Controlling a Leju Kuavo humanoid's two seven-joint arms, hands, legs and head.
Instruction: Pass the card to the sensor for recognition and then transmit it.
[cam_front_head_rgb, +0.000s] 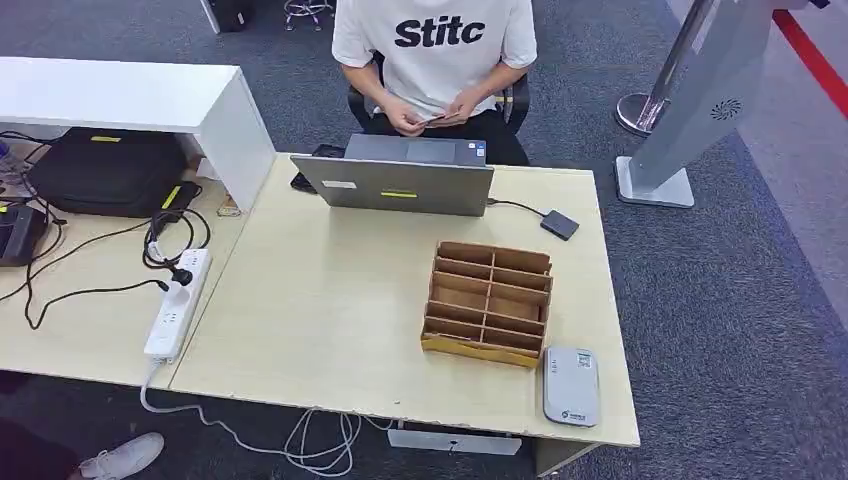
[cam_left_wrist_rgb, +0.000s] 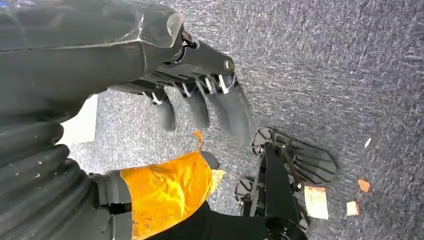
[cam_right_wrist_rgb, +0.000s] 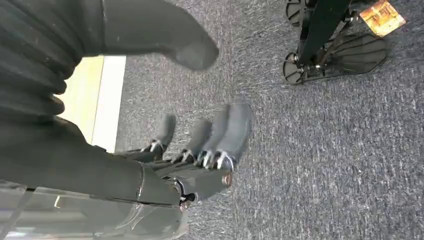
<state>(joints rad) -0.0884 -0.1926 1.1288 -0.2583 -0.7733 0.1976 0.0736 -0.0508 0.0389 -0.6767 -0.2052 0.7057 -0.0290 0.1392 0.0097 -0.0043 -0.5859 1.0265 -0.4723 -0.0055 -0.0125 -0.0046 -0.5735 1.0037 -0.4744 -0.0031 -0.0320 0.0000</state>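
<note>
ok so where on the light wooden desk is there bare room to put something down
The widest bare patch of the light wooden desk lies between the white power strip and the brown cardboard divider box, in front of the grey laptop. A narrow strip runs right of the box. The near right corner is taken by the grey card sensor; the left table is crowded with cables.

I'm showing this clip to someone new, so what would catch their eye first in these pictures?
Probably the brown divided organizer on the pale desk, with the grey card reader beside it at the near corner. Behind the laptop a seated person's hands hold something small. The left hand and right hand hang over carpet, holding nothing.
</note>
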